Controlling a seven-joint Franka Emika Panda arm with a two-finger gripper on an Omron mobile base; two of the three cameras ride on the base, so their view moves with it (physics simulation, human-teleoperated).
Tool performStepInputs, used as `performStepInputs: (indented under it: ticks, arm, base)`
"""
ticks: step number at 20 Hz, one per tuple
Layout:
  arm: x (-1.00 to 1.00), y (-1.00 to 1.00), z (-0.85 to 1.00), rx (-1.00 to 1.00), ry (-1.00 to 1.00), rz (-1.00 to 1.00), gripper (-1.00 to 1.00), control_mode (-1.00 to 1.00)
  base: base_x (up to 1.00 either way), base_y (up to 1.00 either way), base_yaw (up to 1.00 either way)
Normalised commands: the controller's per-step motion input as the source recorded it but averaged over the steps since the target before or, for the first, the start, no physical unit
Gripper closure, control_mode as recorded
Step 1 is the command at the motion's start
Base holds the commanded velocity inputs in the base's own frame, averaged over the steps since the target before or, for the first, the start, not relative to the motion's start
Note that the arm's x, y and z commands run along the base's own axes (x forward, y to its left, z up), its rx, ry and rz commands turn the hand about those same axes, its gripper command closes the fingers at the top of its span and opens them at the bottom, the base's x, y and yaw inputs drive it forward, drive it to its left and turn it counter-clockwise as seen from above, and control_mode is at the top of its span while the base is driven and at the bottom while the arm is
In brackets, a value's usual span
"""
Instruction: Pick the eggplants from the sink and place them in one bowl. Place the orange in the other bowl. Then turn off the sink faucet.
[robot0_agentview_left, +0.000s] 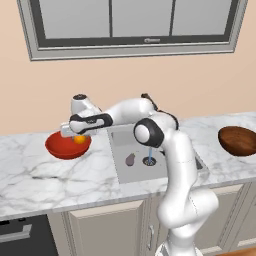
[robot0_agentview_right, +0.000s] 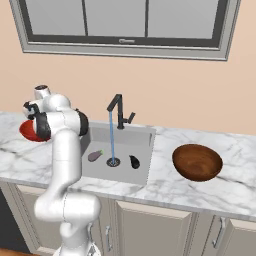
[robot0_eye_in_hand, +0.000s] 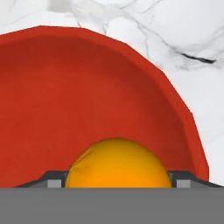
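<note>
My jaws (robot0_eye_in_hand: 117, 183) are clamped on the orange (robot0_eye_in_hand: 117, 164), one finger tip at each side of the fruit, and they hang directly over the hollow of the red bowl (robot0_eye_in_hand: 65, 96). In the left base view the orange (robot0_agentview_left: 80, 139) sits just above the rim of that red bowl (robot0_agentview_left: 60, 147), which stands on the marble bench (robot0_agentview_left: 35, 175) to the left of the sink (robot0_agentview_left: 117, 167).

Hazard 1: release height. I cannot tell whether the orange is touching the bowl floor or is apart from it. If I let go while it is high, the round fruit is likely to bounce or roll up the shallow wall and out onto the bench.

Hazard 2: withdrawal. The bowl is wide and shallow. If my finger tips rise at an angle, they may catch the rim and shift or tip the bowl.

Hazard 3: remaining items. The pale eggplant (robot0_agentview_right: 94, 156) and the dark eggplant (robot0_agentview_right: 134, 161) both lie in the sink basin, one on each side of the drain (robot0_agentview_right: 113, 162). Water (robot0_agentview_right: 111, 135) runs from the black faucet (robot0_agentview_right: 119, 111) between them. The stream and the spout crowd the approach, so a careless descent may strike the spout.

Hazard 4: reach. The brown bowl (robot0_agentview_right: 197, 162) stands on the bench well apart, on the far side of the sink; a long carry raises the chance of a slip.
</note>
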Motion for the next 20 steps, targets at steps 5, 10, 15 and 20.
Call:
performStepInputs:
  ticks: [5,10,15,20]
  arm:
    - [0.27,0.23,-0.28,-0.07,0.11,0.0,-1.0,-1.0]
    - [-0.11,-0.47,0.04,0.0,-0.05,0.0,-1.0,-1.0]
    - [-0.64,-1.0,0.0,0.05,-0.13,-0.01,-1.0,-1.0]
    - [-0.98,-1.0,-0.08,0.18,-0.11,-0.01,-1.0,-1.0]
  base:
    - [0.0,0.0,0.0]
    - [0.0,0.0,0.0]
    - [0.0,0.0,0.0]
    - [0.0,0.0,0.0]
